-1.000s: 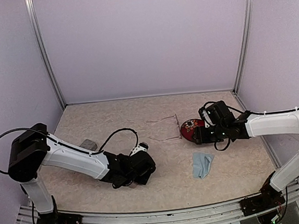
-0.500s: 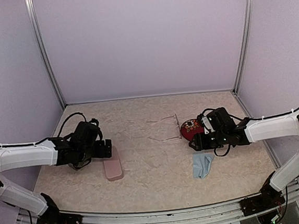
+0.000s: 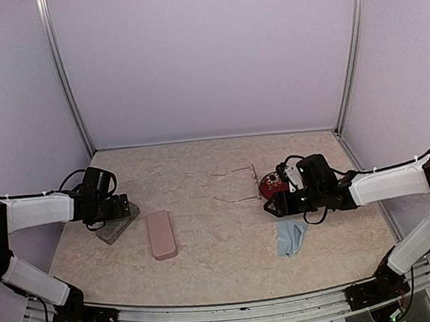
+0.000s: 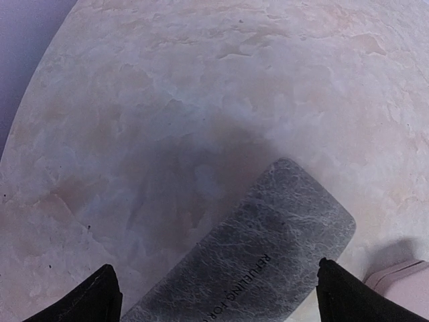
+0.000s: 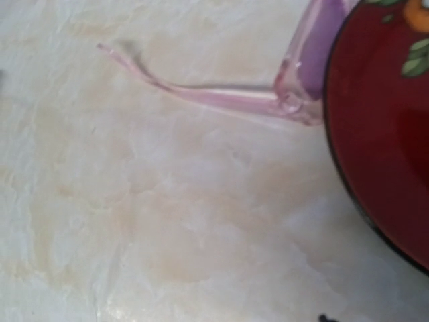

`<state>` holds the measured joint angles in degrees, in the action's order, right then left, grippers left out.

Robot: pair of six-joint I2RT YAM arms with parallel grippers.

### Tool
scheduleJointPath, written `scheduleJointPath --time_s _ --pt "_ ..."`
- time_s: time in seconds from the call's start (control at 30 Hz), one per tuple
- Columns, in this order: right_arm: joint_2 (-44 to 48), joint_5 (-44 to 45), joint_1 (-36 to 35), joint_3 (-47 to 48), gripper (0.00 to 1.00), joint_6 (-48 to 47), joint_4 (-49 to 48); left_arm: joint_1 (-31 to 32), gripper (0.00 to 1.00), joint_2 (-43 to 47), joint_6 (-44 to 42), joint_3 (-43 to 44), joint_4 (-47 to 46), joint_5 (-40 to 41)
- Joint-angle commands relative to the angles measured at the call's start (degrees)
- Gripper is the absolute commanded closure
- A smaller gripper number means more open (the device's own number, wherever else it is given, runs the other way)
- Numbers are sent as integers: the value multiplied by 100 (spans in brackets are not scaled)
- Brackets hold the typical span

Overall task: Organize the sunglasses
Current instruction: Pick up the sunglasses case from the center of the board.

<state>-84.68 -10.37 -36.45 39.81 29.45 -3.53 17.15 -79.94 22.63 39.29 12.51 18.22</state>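
The pale pink-clear sunglasses (image 3: 256, 181) lie unfolded right of centre on the tabletop (image 3: 208, 259), their front touching or just beside a red flowered round piece (image 3: 274, 181). The right hand (image 3: 273, 206) sits low next to both, probably lining up to take them, though I cannot tell how wide its jaws stand. Farther out, the left hand (image 3: 125, 211) hangs wide open over the grey case (image 3: 113, 232), seemingly to fetch it. I count one pair of sunglasses, two cases including the pink case (image 3: 161, 234), one blue cloth (image 3: 291, 236) and one red piece.
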Motion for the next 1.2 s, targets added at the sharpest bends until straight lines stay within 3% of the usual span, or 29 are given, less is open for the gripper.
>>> scheduleJointPath --time_s 0.0,0.3,0.5,0.93,1.17 --pt "-176 -286 24 133 36 -140 -294 -589 1 -180 -128 61 -75 -561" --pt "-247 -425 28 -31 36 -52 -571 -748 1 -484 9 -35 -130 -1502" --pt "-276 -515 30 -158 36 88 -744 -495 2 -227 166 -266 -135 -1894" --pt "-401 -731 24 -145 36 270 -960 797 7 31 922 -422 345 -1038" --pt "-385 -776 16 -211 36 287 -1002 1108 23 -462 1074 -245 473 -562"
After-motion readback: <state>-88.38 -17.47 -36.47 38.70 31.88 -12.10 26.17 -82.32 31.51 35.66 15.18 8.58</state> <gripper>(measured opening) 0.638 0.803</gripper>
